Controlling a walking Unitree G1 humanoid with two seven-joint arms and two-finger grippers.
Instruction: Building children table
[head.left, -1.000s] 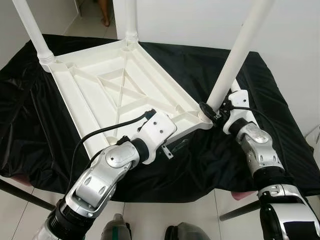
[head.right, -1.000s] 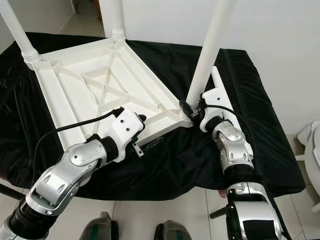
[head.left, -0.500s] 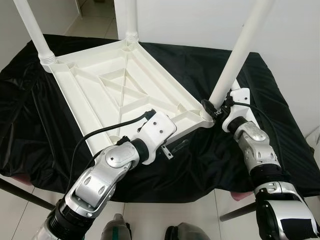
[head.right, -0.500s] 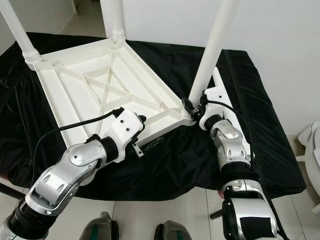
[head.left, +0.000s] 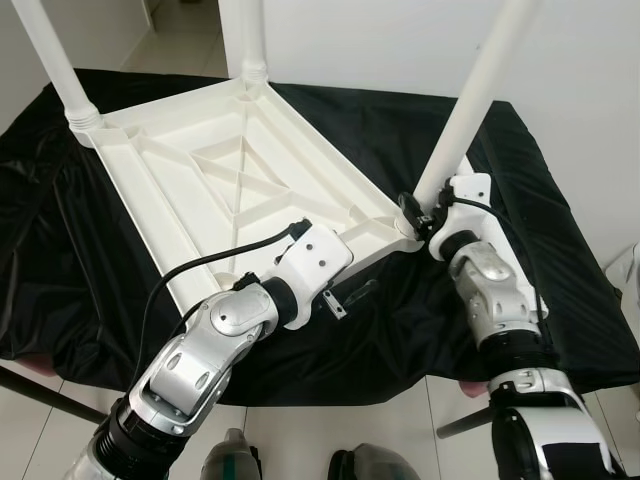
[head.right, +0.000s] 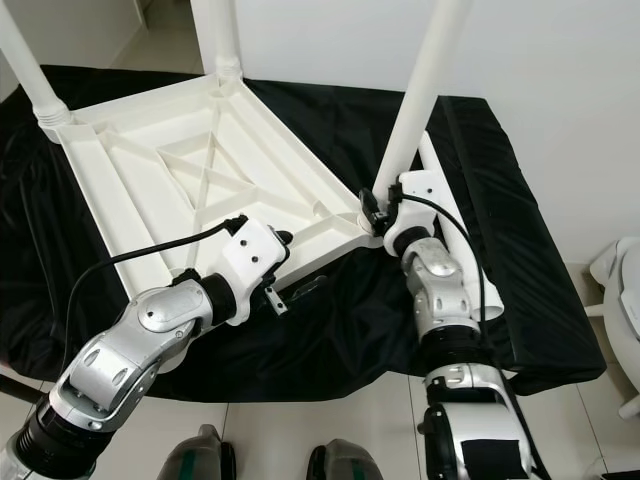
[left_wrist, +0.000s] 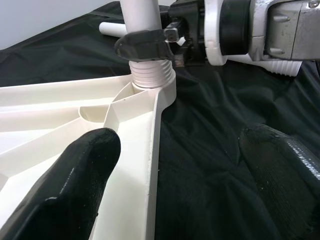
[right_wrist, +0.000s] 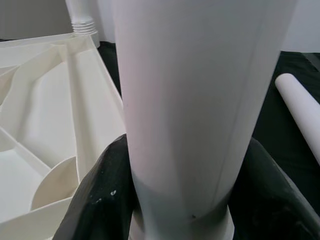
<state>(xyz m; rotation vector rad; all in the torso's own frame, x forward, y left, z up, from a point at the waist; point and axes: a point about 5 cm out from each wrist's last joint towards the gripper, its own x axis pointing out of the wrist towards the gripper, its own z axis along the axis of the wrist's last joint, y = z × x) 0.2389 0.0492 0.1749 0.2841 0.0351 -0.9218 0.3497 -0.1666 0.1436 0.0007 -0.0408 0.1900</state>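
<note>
Tabletop: I see the white plastic children's tabletop (head.left: 240, 190) lying upside down on the black cloth (head.left: 560, 260), ribs facing up, with legs already standing in its two far corners.
Leg in hand: the third leg (head.left: 470, 110) stands tilted in the near-right corner socket (left_wrist: 150, 82), threaded collar just above the rim.
Spare leg: a fourth leg (head.right: 445, 215) lies flat on the cloth to the right, just beside my right arm.
Right gripper: my right gripper (head.left: 418, 212) has its fingers clamped around the leg's base, right above the socket.
Left gripper: my left gripper (left_wrist: 175, 170) sits at the near edge of the tabletop, fingers apart, one pad (left_wrist: 80, 175) over the rim, the other over cloth.
Handling: I judge the plastic light, stiff and smooth, so it may slip or slide on the cloth.
Grip advice: take the leg low near the threads; brace the tabletop by its ribbed edge.
</note>
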